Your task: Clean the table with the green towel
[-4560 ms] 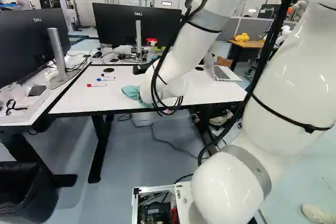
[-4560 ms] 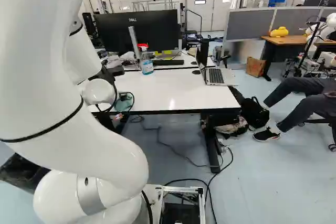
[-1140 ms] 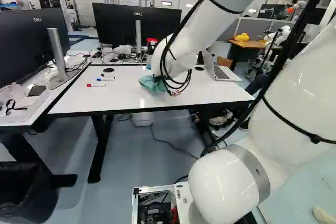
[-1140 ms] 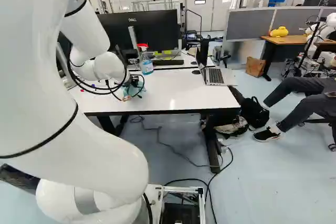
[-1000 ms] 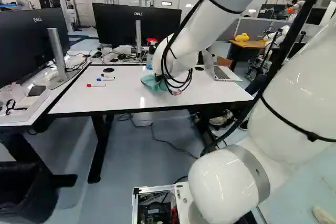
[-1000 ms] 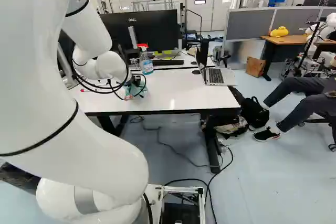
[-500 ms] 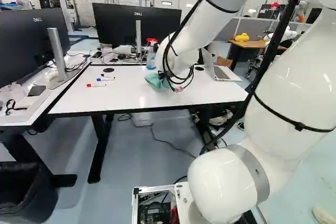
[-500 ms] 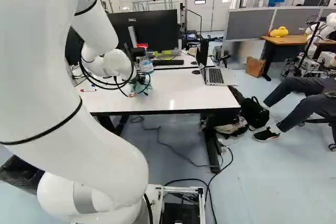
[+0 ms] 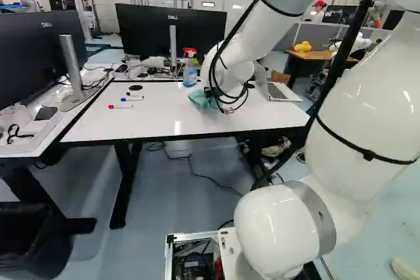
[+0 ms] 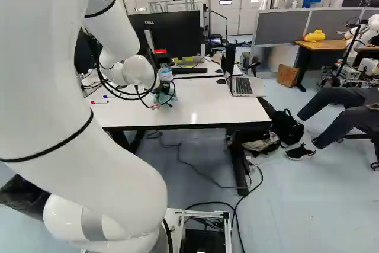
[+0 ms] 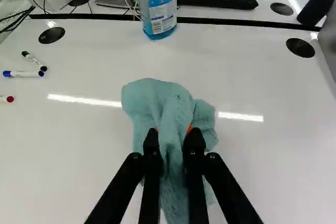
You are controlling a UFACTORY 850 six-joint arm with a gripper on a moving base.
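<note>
The white bench (image 9: 151, 122) carries an open laptop (image 10: 243, 86) at its right end in the right base view. The green towel (image 11: 152, 98) sits bunched on the bench, clamped between the claw's (image 10: 162, 87) two fingers. Beyond it stands a spray bottle (image 11: 159, 11); three markers (image 11: 21, 74) lie well apart from the towel.

Green towel (image 11: 149, 100), pale bluish-green soft cloth, bunched and creased, pinched into a raised ridge with loose folds spreading either side, sits on the middle part of the bench (image 11: 79, 156), a flat, glossy white top with black edging.
</note>
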